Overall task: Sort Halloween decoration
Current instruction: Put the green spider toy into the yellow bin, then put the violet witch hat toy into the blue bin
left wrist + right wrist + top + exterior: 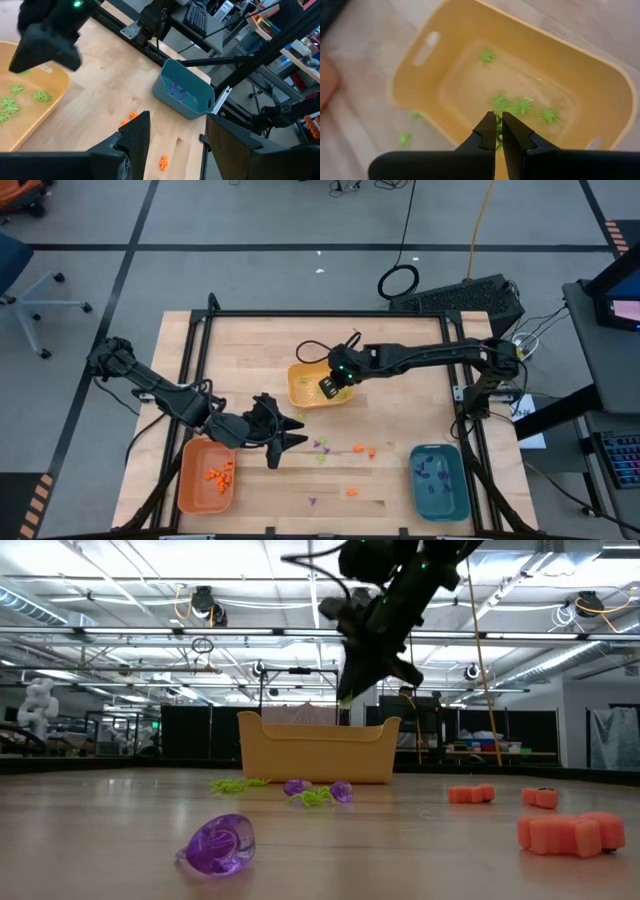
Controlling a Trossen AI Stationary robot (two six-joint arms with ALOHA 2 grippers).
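- Now, from above: the right gripper point(329, 387) hangs over the yellow tray point(300, 385); the left gripper point(285, 435) waits beside the orange tray point(190, 485), which holds orange pieces point(220, 473). Loose pieces point(340, 450) lie mid-table; the teal tray point(440, 490) holds purple ones.
- Low view: the right gripper point(350, 690) sits above the tray's rim, a green bit at its tip; a purple piece point(218, 843) lies nearest the camera.
- Left wrist: its fingers point(135, 140) stand spread, holding nothing.
- Right wrist: fingers point(487, 131) pinched on a green spider point(498, 131) over the tray. I'd let go only well inside the walls, low, so it can't bounce out.
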